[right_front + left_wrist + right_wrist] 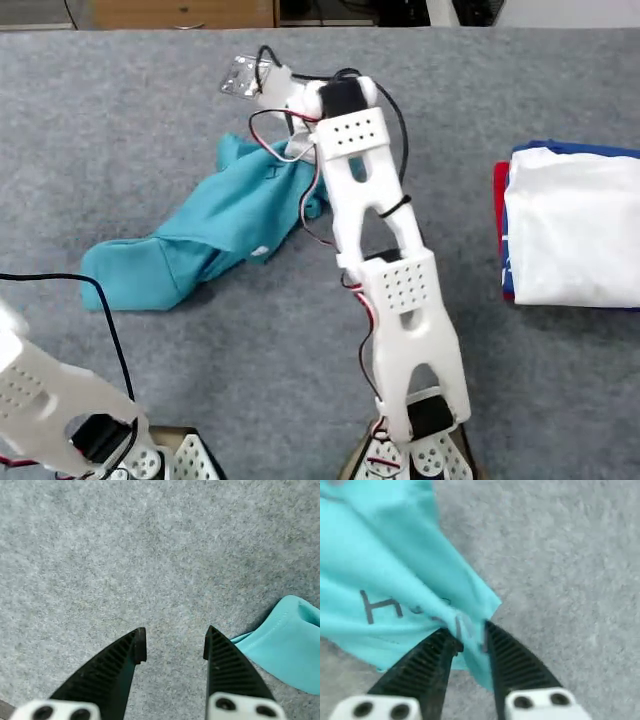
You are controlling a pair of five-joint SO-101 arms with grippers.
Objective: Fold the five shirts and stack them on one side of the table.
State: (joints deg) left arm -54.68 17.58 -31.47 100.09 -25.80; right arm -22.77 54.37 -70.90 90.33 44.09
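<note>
A crumpled teal shirt (220,225) lies on the grey table (120,120), left of centre. My right arm (360,170) stretches from the near edge to the shirt's far right end. In the right wrist view my right gripper (470,635) is shut on a fold of the teal shirt (395,570), with cloth pinched between the black fingers. My left gripper (175,645) hangs open over bare table, nothing between its fingers, and a corner of the teal shirt (285,640) lies just beside one finger. The left arm (50,400) sits at the near left corner.
A stack of folded shirts (575,225) rests at the right edge, white on top with blue and red edges showing beneath. A black cable (95,290) runs from the left arm across the table near the shirt's left end.
</note>
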